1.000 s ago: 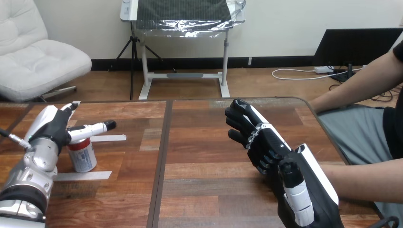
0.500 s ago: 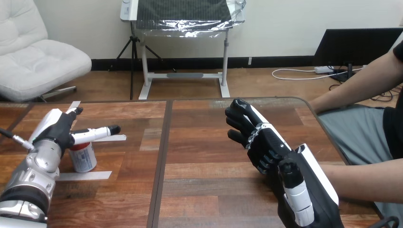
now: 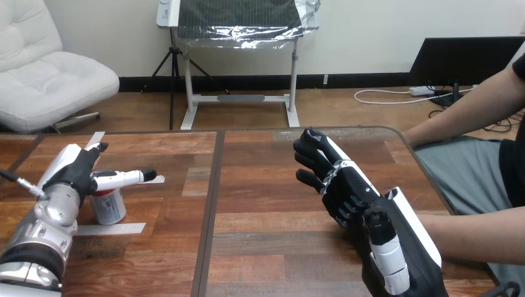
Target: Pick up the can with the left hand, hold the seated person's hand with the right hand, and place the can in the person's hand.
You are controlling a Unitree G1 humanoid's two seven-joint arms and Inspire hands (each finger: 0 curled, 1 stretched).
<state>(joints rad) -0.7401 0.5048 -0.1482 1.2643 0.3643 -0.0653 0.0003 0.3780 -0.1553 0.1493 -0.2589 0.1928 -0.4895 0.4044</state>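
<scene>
Left hand [image 3: 71, 176], at the view's 9 o'clock: open, fingers straight, resting against the can [image 3: 111, 207] but not closed round it. Change noted over the last second: the hand has sunk, and its outstretched finger [image 3: 124, 178], which sat higher, now lies across the can's top, pointing to 3 o'clock. The can has not moved; it stands upright on the table [image 3: 260, 185], on the hand's 4 o'clock side. Assessment: the reach is done and the grasp is being set, but no grip is made, so the pick-up remains outstanding. Right hand [image 3: 356, 198], toward the view's 5 o'clock: position unchanged. The person's forearm [image 3: 483, 238] enters from 3 o'clock and passes behind it. Whether this hand holds anything cannot be determined. Assessment: the support step cannot be confirmed, and the handover waits on the can being lifted and carried across toward 3 o'clock. Count: one can; two robot hands; two of the person's arms at the 3 o'clock side; three tape strips [image 3: 114, 228] round the can, at its 6, 1 and 12 o'clock.
</scene>
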